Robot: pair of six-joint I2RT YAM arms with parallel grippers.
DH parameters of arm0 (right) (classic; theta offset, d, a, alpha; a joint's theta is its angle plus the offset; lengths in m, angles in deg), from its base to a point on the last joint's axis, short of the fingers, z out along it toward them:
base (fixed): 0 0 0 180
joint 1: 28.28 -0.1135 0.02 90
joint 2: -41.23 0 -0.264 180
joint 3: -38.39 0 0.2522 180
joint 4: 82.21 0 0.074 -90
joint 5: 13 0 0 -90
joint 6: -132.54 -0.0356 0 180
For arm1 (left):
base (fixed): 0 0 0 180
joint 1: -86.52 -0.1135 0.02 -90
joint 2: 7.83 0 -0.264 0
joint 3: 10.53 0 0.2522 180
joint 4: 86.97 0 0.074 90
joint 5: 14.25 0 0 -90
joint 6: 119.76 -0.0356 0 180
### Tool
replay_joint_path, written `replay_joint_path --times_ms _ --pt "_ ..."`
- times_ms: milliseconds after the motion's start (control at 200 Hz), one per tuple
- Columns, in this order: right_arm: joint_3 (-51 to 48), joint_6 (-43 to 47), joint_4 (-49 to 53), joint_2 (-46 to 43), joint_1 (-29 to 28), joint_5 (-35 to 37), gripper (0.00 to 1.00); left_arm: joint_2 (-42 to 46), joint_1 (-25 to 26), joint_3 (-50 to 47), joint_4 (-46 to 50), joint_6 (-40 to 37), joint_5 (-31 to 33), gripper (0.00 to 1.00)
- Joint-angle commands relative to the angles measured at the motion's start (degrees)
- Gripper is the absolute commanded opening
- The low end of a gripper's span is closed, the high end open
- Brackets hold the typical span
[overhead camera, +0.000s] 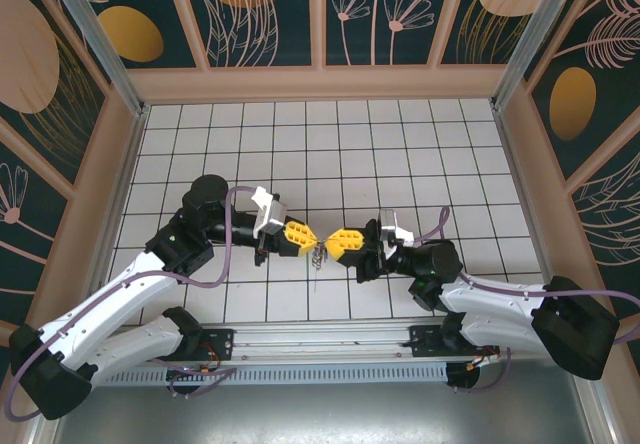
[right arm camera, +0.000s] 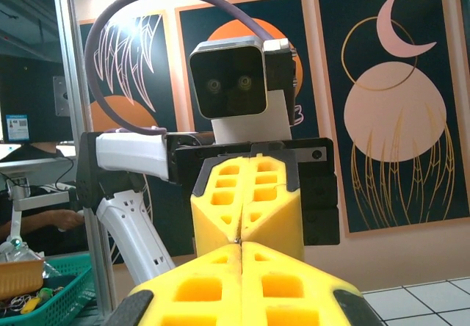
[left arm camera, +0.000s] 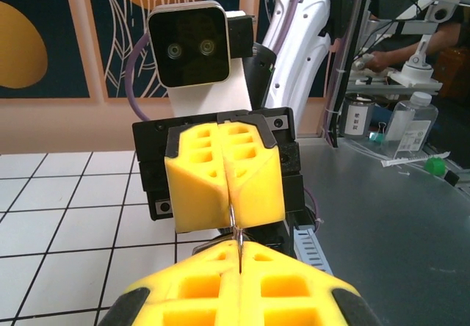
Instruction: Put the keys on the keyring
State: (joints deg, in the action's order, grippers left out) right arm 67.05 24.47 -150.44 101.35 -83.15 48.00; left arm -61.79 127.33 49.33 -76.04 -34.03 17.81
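At centre: left claw [overhead camera: 308, 237], right claw [overhead camera: 332, 243] tip to tip, both pinching thin metal piece [left arm camera: 239, 242]; green basket [right arm camera: 77, 291] holds clutter.

No legible text (bottle label [left arm camera: 411, 131] blurred)

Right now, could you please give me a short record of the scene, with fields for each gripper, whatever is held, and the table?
left gripper: shut, tip to tip with the right one
right gripper: shut, facing the left one
held: thin metal piece running between both closed finger seams; whether it is key or ring, cannot tell
table: white tiles, dark grid lines
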Motion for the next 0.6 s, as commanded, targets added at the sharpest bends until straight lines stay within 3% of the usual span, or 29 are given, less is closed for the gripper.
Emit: replay_joint_path --times_ms 0,175,425,596 --pt "0.25 1.47 0.57 -1.59 -0.42 2.35 0.0 0.6 0.04 -1.06 -3.78 1.9 1.85 0.0" --pt "-0.07 3.48 7.55 -3.93 -1.05 5.08 0.0 2.1 0.03 -5.48 -7.23 3.98 3.91 0.0" --pt "-1.26 10.02 25.01 -11.38 -2.72 11.53 0.0 7.29 -0.01 -9.78 -10.78 6.46 4.62 0.0" --pt "0.99 15.2 40.31 -15.69 -2.78 7.82 0.0 9.11 -0.02 -11.24 -14.46 9.67 4.18 0.0"
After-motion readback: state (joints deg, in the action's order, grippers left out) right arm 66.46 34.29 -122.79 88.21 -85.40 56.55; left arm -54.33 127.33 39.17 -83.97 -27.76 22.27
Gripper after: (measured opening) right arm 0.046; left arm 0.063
